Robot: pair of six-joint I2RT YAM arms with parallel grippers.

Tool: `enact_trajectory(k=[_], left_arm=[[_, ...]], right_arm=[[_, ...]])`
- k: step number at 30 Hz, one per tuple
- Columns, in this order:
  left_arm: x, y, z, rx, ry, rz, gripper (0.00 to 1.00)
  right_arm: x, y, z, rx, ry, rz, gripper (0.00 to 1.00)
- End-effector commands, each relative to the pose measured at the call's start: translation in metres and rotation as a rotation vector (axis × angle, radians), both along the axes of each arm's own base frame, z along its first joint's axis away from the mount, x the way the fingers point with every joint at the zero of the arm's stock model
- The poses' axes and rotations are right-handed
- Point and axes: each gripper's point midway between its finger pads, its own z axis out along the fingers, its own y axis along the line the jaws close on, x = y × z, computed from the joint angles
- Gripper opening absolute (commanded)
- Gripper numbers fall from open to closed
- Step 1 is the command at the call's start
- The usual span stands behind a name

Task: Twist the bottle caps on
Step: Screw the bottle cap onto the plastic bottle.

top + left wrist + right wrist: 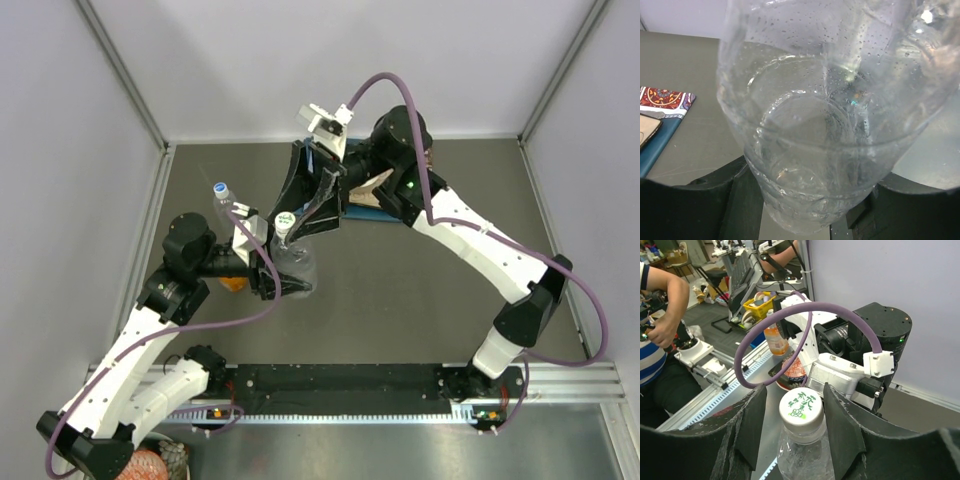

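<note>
A clear ribbed bottle (pixel 298 268) is held upright in the air over the table's middle left, with a little water in it. My left gripper (pixel 272 278) is shut on its lower body; in the left wrist view the bottle (pixel 830 115) fills the frame between the black fingers (pixel 715 205). A white cap with green print (pixel 801 409) sits on its neck. My right gripper (pixel 796 425) straddles that cap from the side, open, with a small gap on each side; it also shows in the top view (pixel 300 215). A second clear bottle (pixel 229 210) carries a blue-and-white cap (pixel 221 189). The orange bottle (pixel 232 283) is mostly hidden by my left arm.
A blue-edged patterned mat (pixel 662 107) lies on the table behind the bottle, under my right arm in the top view (pixel 372 200). A red-patterned bowl (pixel 794 369) and the orange bottle (pixel 776 340) show past the cap. Grey walls enclose the table at back and sides.
</note>
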Motion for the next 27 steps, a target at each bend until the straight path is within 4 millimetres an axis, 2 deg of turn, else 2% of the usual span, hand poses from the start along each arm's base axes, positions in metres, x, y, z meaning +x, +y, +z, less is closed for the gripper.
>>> enact_trajectory(k=[1, 7, 10, 13, 18, 19, 21, 27], left_arm=[[0.001, 0.000, 0.014, -0.035, -0.055, 0.006, 0.04], [0.002, 0.001, 0.014, -0.035, -0.053, 0.012, 0.04], [0.003, 0.001, 0.013, -0.033, -0.048, 0.017, 0.05], [0.004, 0.002, 0.014, -0.035, -0.050, 0.025, 0.05], [0.009, 0.002, 0.013, -0.032, -0.045, 0.057, 0.05], [0.011, 0.003, 0.014, -0.032, -0.053, 0.069, 0.05], [0.023, 0.005, 0.014, -0.024, -0.058, 0.141, 0.05], [0.069, 0.023, 0.025, -0.008, -0.127, 0.432, 0.04]], right_arm=[[-0.016, -0.012, 0.018, 0.066, -0.055, 0.019, 0.49], [-0.016, -0.011, 0.016, 0.061, -0.045, 0.018, 0.40], [-0.016, -0.011, 0.015, 0.062, -0.042, 0.018, 0.33], [-0.016, -0.011, 0.015, 0.058, -0.039, 0.017, 0.21], [-0.014, -0.010, 0.010, 0.041, -0.026, 0.005, 0.13], [-0.012, -0.008, 0.004, 0.016, -0.015, -0.006, 0.12], [-0.009, -0.007, 0.002, -0.002, -0.006, -0.039, 0.10], [0.011, 0.003, -0.030, -0.108, 0.042, -0.203, 0.00]])
